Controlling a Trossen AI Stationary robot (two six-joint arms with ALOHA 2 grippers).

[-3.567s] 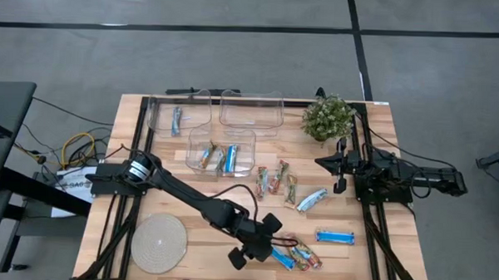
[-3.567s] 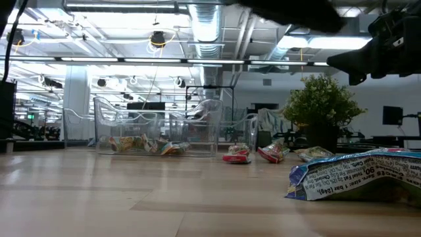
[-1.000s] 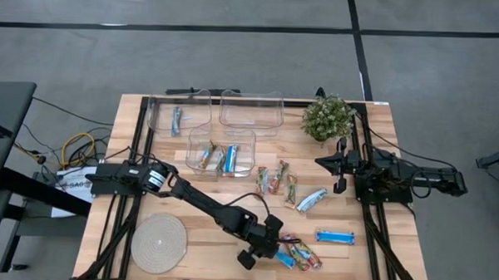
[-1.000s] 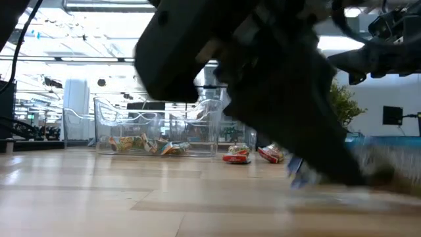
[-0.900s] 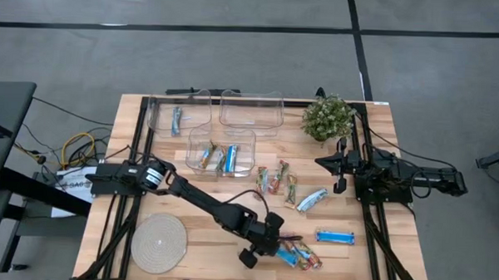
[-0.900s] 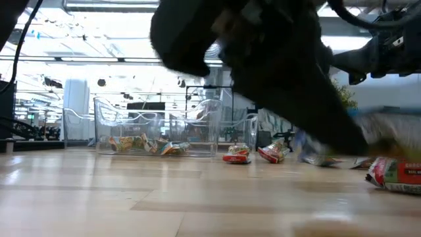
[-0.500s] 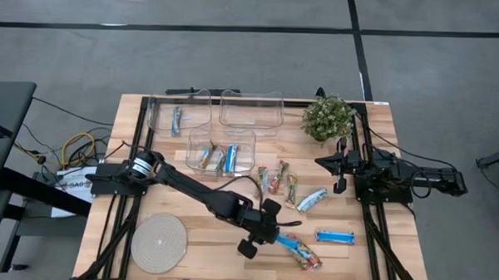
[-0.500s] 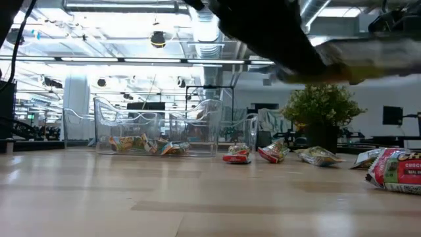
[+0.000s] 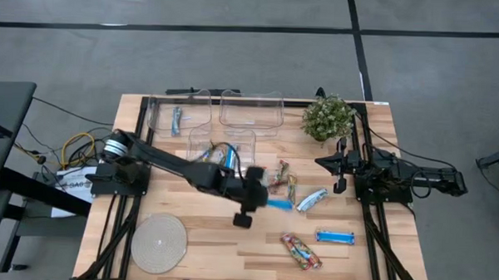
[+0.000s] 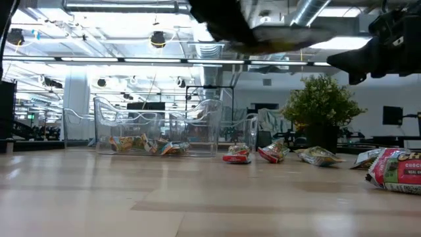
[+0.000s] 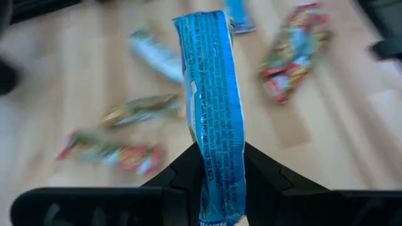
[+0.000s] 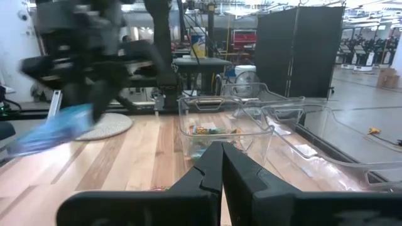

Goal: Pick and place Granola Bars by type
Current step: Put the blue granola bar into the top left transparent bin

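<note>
Sorting partly done: near bin (image 9: 222,152) holds some bars, left bin (image 9: 178,114) one, third bin (image 9: 250,109) looks empty. Left pincer (image 9: 262,199) grasps a blue bar (image 9: 279,202) above the counter (image 9: 204,238); seven bars lie loose. Right pincer (image 9: 340,170) waits clenched.

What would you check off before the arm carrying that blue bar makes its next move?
1. Left tool pinches the blue bar: ok.
2. Bar lifted off the table: ok.
3. Bin with blue bars sits near the arm, top open: ok.
4. Bar hangs long past the fingers, could catch the bin rim: cannot tell.
5. Right tool shut, parked by the plant, away from the path: ok.
6. Which bin suits this bar: cannot tell.
</note>
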